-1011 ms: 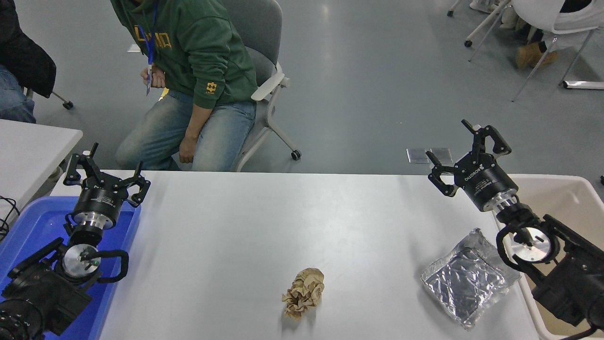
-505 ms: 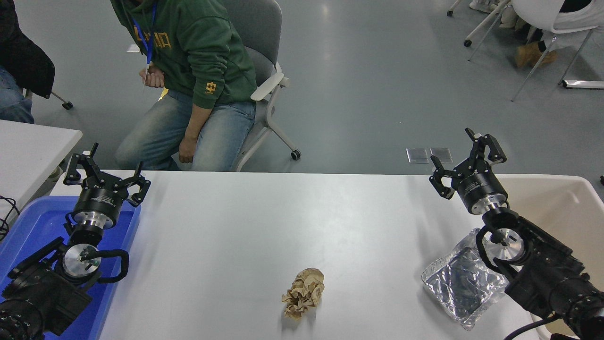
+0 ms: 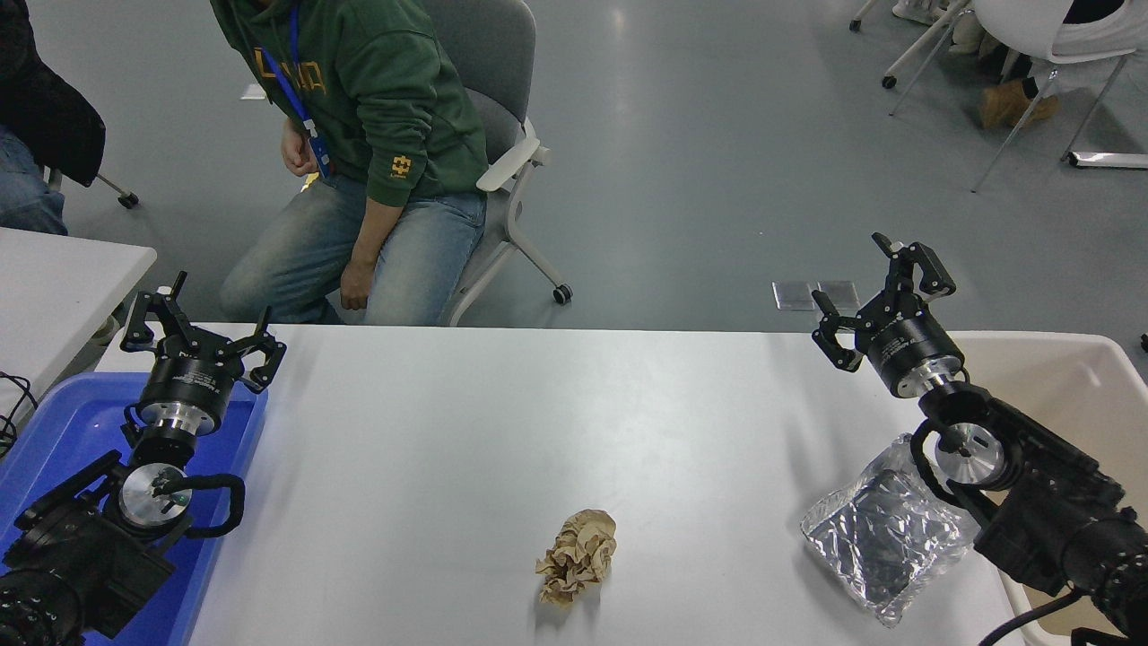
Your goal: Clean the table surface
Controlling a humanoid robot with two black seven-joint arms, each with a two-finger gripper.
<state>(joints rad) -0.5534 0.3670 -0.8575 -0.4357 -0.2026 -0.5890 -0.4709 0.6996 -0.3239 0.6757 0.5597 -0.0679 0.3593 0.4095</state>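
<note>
White table surface (image 3: 466, 431) fills the middle of the view, running from the blue tray (image 3: 54, 431) at left to a cream bin (image 3: 1067, 377) at right. Crumpled brown paper wad (image 3: 577, 555) sits on it near the front edge, roughly centre. Well to its right, a crinkly silver foil bag (image 3: 883, 534) lies flat by the table's right edge, partly under the right arm. Right gripper (image 3: 877, 289) hangs above the far right corner, fingers spread apart, nothing btwn them, pointing away from the camera. Left gripper (image 3: 199, 327) is parked at lower left over the tray's far end, fingers also splayed wide, empty. Beyond the far edge, a person in a green hoodie (image 3: 377, 81) and jeans sits on a grey wheeled chair (image 3: 502, 135), blue lanyard hanging at the chest. A smaller white table (image 3: 54, 278) shows at far left, w/ a second person partly visible at the top left corner.
</note>
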